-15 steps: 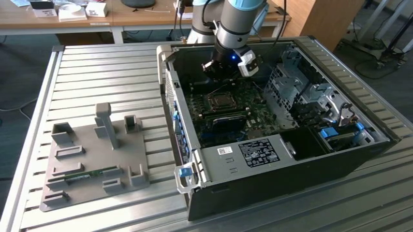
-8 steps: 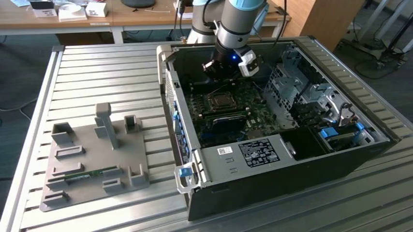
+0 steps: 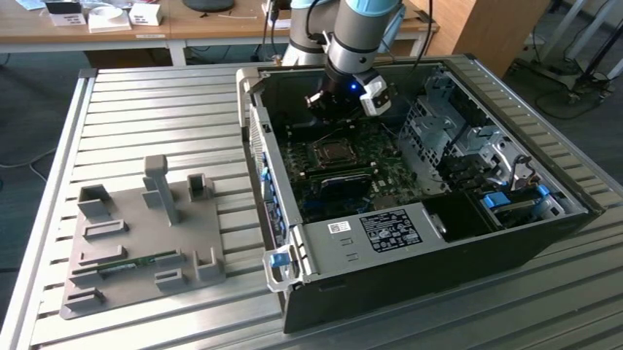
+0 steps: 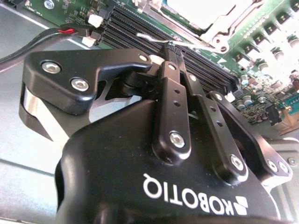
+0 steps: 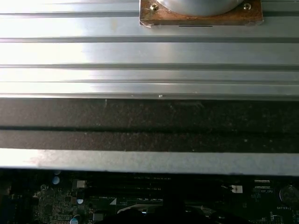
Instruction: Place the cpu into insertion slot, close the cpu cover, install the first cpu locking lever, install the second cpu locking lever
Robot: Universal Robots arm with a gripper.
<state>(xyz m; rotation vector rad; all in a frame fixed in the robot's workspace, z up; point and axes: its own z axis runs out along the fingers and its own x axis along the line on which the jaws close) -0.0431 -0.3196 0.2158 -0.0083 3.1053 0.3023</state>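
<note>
"Peeking into the open case [image 3: 438, 270], was the cpu [image 3: 334, 152] sitting in the insertion slot [image 3: 314, 154]?"
"Yep, lol. Hand [image 4: 170, 46] hung over the board [image 4: 252, 42], fingers [image 4: 174, 88] pinched shut by a thin lever [image 4: 149, 36]."

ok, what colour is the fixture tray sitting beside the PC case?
Plain grey: the fixture tray shows best in the exterior view.

the grey-and-blue jointed arm [image 3: 355, 29] hangs at twelve o'clock, wrist pointing down, black two-finger gripper [image 4: 169, 48] pinched closed.
</note>
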